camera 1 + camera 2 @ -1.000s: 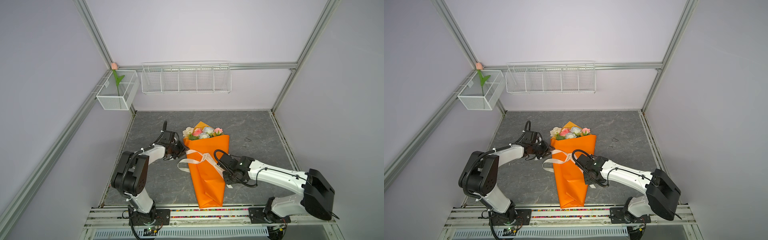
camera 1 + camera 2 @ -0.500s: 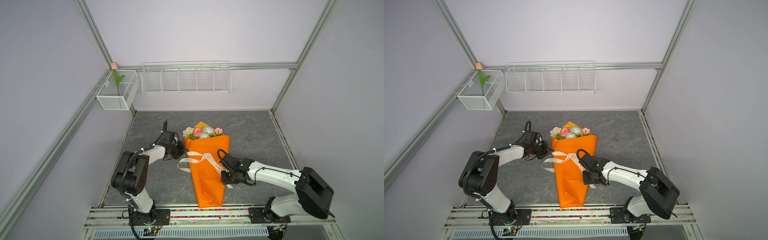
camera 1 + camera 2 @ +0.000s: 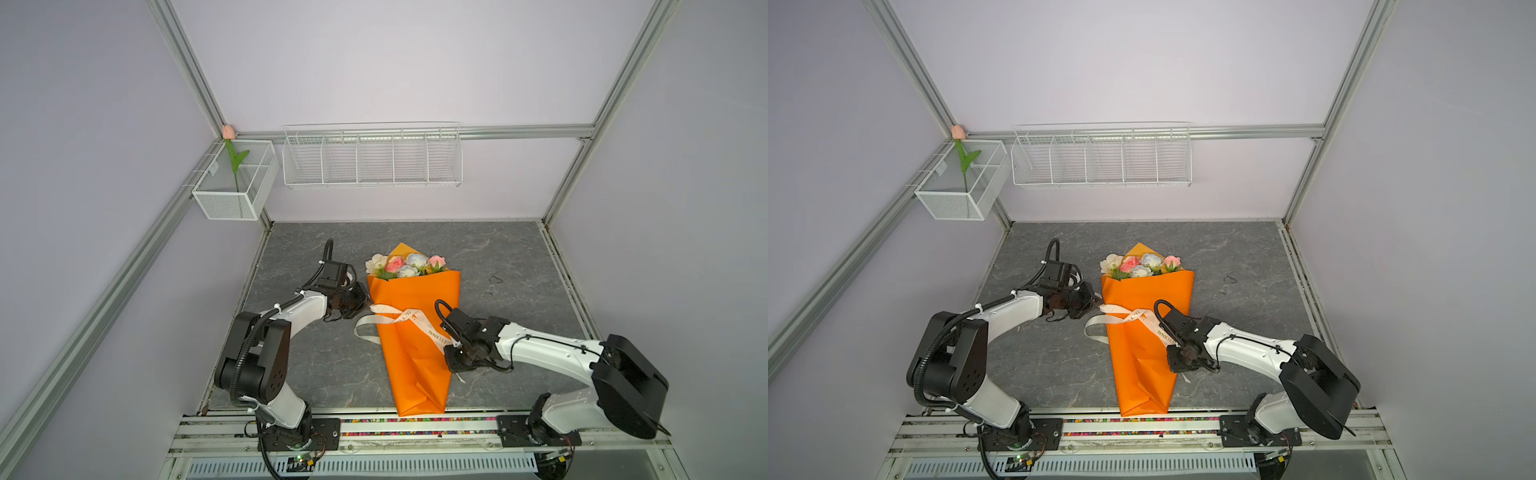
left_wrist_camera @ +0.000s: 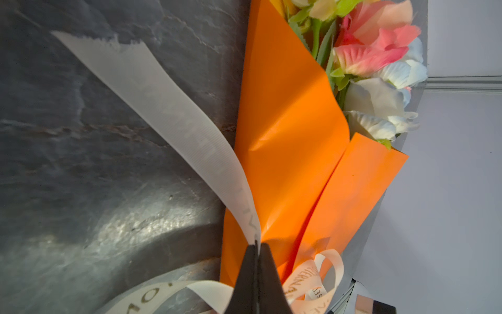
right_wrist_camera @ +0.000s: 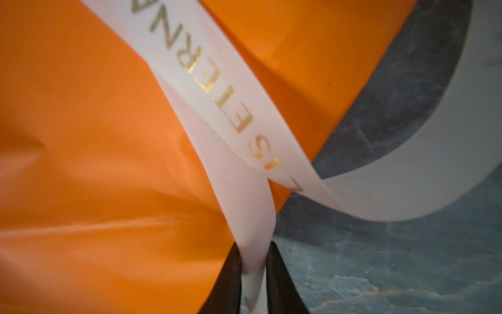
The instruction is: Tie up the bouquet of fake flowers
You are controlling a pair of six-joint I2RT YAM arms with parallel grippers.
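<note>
Wrist views: left claw, right claw each nip ribbon; paper hides stems of bouquet.

Twin high views over the whole table; wrist cameras close on ribbon.

White left arm and right arm, black joints, looping black cables, tapered black jaws.

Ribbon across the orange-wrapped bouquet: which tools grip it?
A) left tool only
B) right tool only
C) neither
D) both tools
D: in its own wrist view the left tool is closed on the ribbon, and the right tool pinches another stretch beside the bouquet.
</note>
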